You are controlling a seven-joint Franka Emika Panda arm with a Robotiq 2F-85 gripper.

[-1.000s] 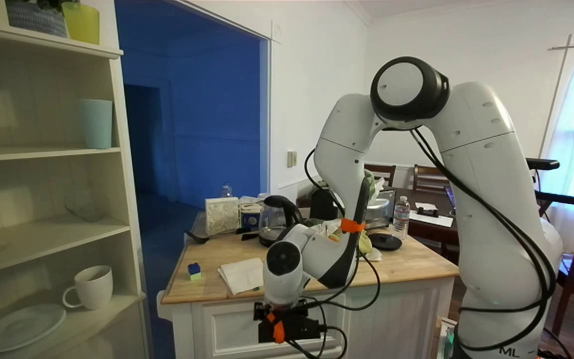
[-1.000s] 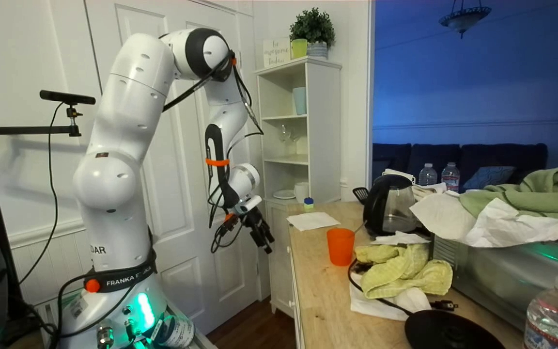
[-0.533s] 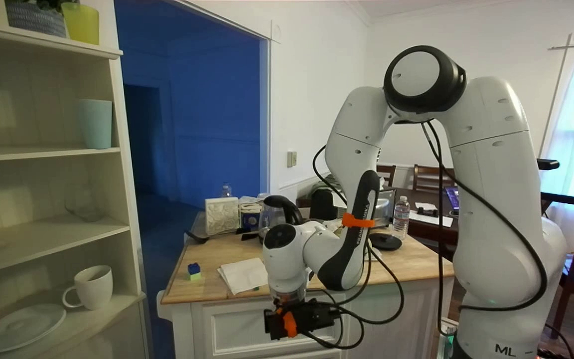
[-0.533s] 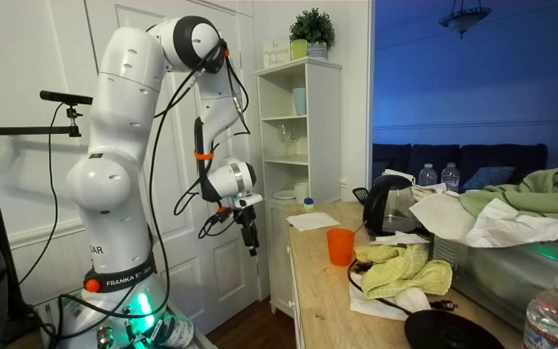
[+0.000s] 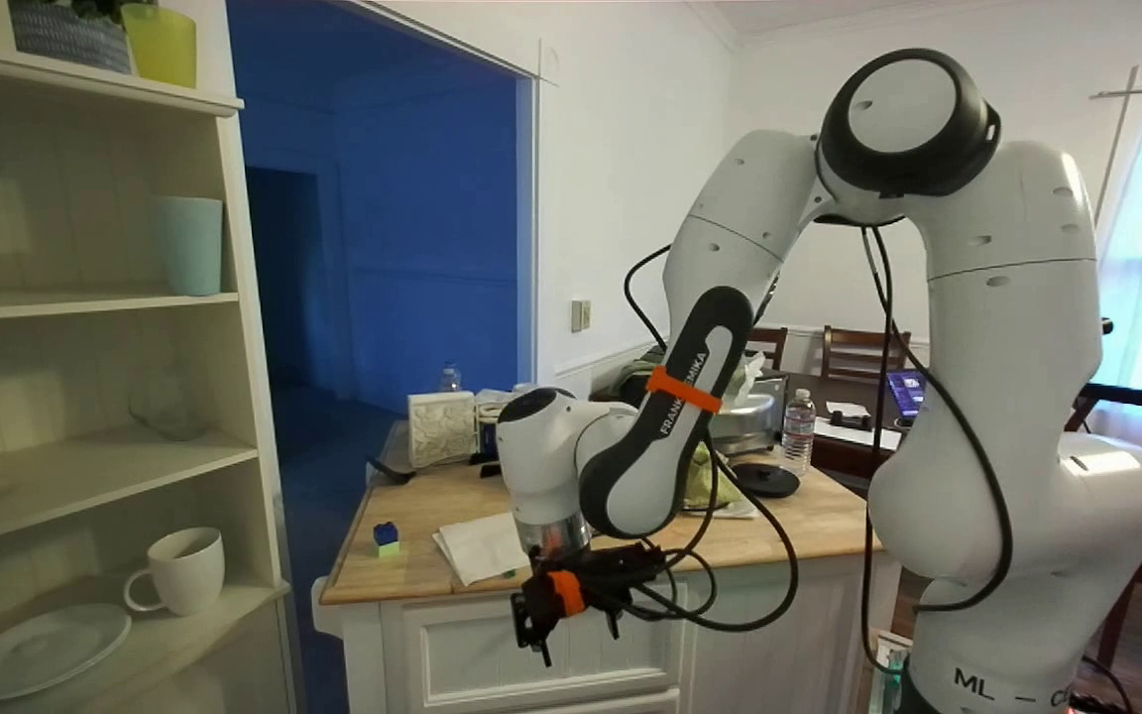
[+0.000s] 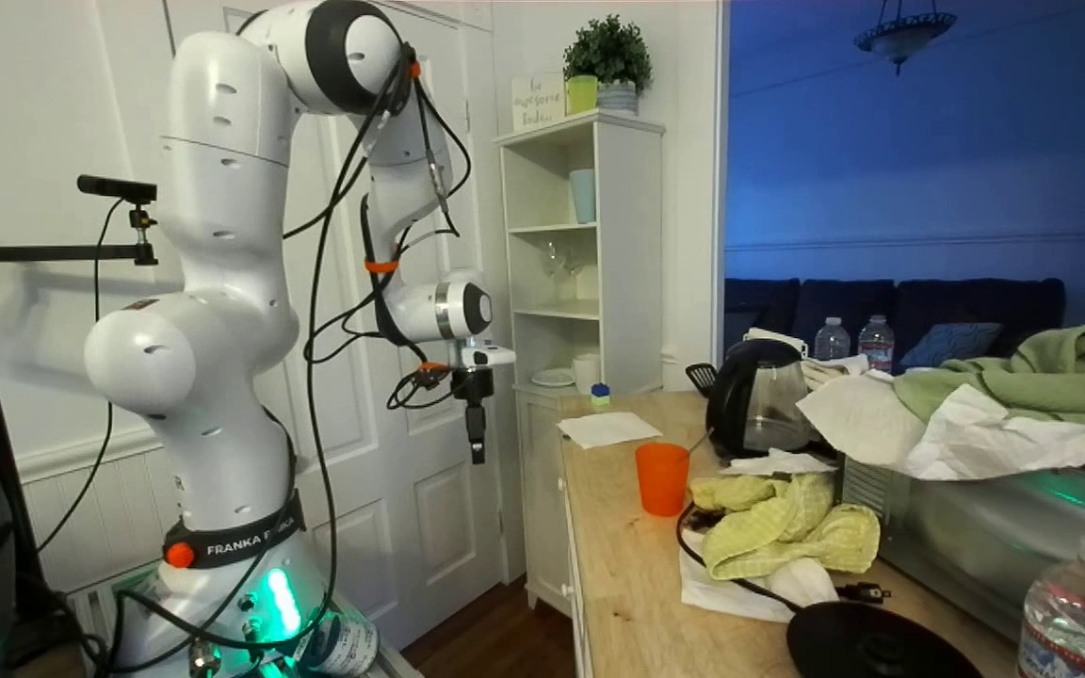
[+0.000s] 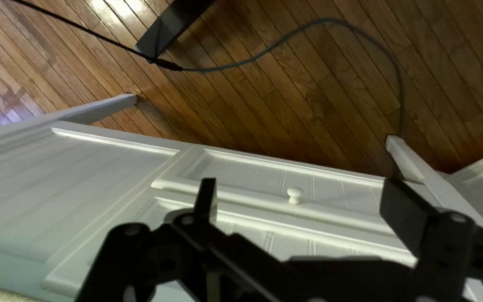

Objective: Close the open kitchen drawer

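One kitchen drawer, with a white panelled front, is at the lower middle of the frame in an exterior view, just under the wooden surface of the white island. Its front seems to lie close against the island; if it is pushed in completely, I cannot tell. In the wrist view it is partly covered by the gripper, and next to it, at the middle of the frame, a second white front carries a round knob. The jaws stand wide apart from each other, and this knob is visible in the gap between them. In an exterior view the gripper points downward near the middle of the frame, apart from the surface edge, while the white arm takes a large part of the left side. On the surface are a small blue and green block and a white sheet; more to the right, an orange cup, a yellow-green cloth and a black kettle. At the left of the frame, in an exterior view, a white shelf unit holds a white mug and a plate
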